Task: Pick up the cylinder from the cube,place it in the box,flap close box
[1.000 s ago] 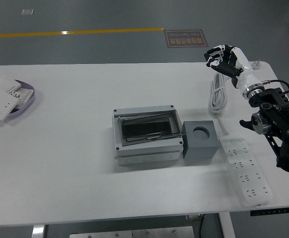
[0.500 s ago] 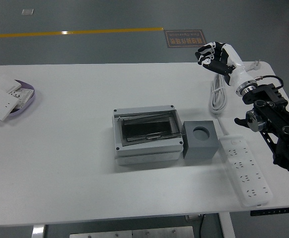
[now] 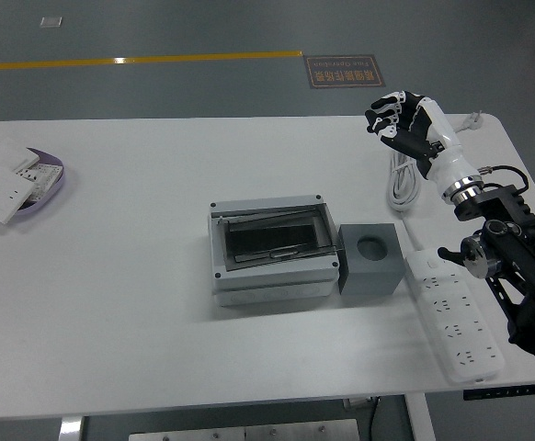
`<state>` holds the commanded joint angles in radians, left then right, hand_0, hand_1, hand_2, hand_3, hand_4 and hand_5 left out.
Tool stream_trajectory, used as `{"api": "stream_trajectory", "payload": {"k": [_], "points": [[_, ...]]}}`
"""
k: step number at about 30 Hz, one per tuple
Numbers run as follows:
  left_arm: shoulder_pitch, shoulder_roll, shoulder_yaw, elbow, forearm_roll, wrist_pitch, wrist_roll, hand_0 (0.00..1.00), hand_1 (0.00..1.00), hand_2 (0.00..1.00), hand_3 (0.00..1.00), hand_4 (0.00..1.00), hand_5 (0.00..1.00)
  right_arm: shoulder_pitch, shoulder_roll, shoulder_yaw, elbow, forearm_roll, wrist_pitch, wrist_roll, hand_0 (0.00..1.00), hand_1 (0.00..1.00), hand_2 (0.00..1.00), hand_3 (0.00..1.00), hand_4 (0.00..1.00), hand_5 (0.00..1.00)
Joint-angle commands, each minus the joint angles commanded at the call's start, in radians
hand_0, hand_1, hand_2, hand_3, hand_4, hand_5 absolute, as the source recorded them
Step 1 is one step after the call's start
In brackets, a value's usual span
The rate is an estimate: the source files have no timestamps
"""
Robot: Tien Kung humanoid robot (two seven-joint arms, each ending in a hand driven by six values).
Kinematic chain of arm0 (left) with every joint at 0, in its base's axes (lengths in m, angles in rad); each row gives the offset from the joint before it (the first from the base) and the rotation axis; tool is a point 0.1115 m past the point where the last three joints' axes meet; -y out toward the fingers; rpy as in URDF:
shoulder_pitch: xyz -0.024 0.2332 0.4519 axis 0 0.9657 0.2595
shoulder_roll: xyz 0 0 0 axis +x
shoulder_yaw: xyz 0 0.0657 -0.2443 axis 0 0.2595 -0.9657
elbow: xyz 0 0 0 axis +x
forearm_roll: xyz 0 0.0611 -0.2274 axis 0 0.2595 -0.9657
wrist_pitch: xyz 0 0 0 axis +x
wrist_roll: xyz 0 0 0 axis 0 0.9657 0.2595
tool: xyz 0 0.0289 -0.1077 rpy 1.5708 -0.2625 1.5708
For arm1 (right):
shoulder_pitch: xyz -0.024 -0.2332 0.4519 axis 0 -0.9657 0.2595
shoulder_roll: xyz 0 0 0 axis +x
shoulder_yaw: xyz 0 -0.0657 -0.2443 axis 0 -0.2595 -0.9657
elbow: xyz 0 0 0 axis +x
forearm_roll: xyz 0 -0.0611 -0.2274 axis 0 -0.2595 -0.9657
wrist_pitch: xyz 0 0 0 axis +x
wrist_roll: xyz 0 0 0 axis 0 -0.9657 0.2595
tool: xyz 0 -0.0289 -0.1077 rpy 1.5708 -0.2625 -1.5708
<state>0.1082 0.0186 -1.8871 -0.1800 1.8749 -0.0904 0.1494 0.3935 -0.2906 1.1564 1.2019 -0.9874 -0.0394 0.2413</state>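
The right hand (image 3: 398,118) hung with fingers curled, holding nothing, over the surface's (image 3: 139,303) far right, well apart from the cube (image 3: 371,259) beside the box (image 3: 269,250).

A white table (image 3: 139,312) carried everything. The grey box (image 3: 270,248) sat near its middle. A grey cube (image 3: 372,258) with a round hole in its top stood touching the box's right side. A white power strip (image 3: 454,314) lay right of the cube, a coiled white cable (image 3: 404,176) beyond it. Well left of the box sat a purple dish (image 3: 45,179) holding white switch plates (image 3: 3,188).
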Motion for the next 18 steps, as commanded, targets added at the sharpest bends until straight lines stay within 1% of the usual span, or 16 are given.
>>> {"api": "stream_trajectory", "payload": {"k": [4, 8, 13, 15, 18], "points": [[0.001, -0.002, 0.002, 0.0, -0.004, 0.001, -0.001, 0.595, 0.646, 0.613, 0.671, 0.699, 0.123, -0.091, 0.023, 0.059, 0.09, -0.036, 0.001, -0.009, 0.521, 0.411, 0.387, 0.447, 0.698, 0.108], [0.003, -0.005, 0.004, 0.0, -0.009, 0.002, -0.002, 0.595, 0.646, 0.613, 0.671, 0.699, 0.123, -0.18, 0.046, 0.111, 0.156, -0.051, 0.002, -0.012, 0.517, 0.412, 0.386, 0.446, 0.708, 0.106], [0.009, -0.01, -0.001, 0.0, -0.005, 0.001, -0.003, 0.595, 0.646, 0.613, 0.671, 0.699, 0.123, -0.29, 0.071, 0.147, 0.18, -0.055, 0.004, -0.012, 0.517, 0.412, 0.386, 0.446, 0.708, 0.106], [0.01, -0.011, -0.005, 0.0, 0.0, 0.0, -0.003, 0.595, 0.646, 0.613, 0.671, 0.699, 0.122, -0.323, 0.08, 0.153, 0.185, -0.056, 0.004, -0.012, 0.522, 0.415, 0.392, 0.45, 0.716, 0.102], [0.008, -0.008, -0.007, 0.0, 0.004, -0.001, -0.006, 0.595, 0.646, 0.613, 0.671, 0.699, 0.122, -0.348, 0.093, 0.166, 0.194, -0.061, 0.005, -0.012, 0.522, 0.415, 0.392, 0.45, 0.716, 0.102]]}}
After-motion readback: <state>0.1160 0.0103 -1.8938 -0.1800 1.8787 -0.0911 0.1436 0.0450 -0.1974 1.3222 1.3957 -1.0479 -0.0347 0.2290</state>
